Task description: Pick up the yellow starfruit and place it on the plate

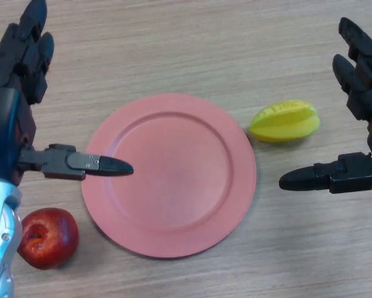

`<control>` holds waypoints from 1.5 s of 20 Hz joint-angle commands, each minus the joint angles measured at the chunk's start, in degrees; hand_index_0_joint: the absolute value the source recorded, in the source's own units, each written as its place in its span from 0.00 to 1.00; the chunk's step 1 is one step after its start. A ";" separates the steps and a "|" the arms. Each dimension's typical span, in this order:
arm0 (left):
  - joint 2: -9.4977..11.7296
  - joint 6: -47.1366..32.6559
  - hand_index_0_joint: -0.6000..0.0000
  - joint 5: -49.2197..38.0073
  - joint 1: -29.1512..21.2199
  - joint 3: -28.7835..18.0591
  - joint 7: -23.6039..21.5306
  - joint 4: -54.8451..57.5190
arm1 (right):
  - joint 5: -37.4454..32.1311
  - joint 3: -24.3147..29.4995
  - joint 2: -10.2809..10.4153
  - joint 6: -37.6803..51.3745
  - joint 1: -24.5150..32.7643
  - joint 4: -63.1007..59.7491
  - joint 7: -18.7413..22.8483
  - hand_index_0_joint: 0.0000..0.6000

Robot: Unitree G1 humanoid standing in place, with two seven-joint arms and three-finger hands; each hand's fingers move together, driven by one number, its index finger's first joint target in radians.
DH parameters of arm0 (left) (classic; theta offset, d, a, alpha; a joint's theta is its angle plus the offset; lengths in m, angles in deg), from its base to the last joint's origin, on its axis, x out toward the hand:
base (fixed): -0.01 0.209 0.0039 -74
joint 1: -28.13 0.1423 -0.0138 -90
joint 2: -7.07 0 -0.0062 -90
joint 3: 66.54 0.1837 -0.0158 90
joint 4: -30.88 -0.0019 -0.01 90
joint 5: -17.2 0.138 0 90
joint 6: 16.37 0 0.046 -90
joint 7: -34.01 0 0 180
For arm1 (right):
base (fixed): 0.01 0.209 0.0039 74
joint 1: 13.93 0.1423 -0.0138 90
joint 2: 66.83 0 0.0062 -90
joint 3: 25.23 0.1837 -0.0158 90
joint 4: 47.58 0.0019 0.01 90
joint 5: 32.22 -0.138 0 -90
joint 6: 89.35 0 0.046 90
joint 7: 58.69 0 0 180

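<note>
A yellow starfruit point(285, 121) lies on the wooden table just right of a round pink plate point(173, 214), close to its rim but off it. The plate holds nothing. My right hand point(359, 93) hovers at the right edge, open, its fingers stretched above and right of the starfruit and its thumb point(316, 177) pointing left below the fruit; it does not touch it. My left hand point(18, 68) is open at the left edge, with its thumb point(99, 165) reaching over the plate's left rim.
A red apple point(48, 237) sits on the table at the lower left, just off the plate's rim and beside my left forearm. The wooden table point(192, 43) extends bare beyond the plate.
</note>
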 commanded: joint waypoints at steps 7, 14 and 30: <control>2.43 -9.93 1.00 1.72 -1.56 -4.21 -1.05 3.18 | -2.31 2.99 -1.85 7.54 1.57 3.29 -1.19 0.00; 2.49 -11.56 1.00 1.25 -0.70 -4.27 -1.31 1.98 | 0.56 2.45 -1.41 10.15 1.26 0.58 -2.24 0.00; 4.13 -12.22 1.00 -0.58 1.10 -9.11 0.14 -0.06 | 5.20 -1.38 -1.55 27.22 15.60 -30.41 -2.46 0.00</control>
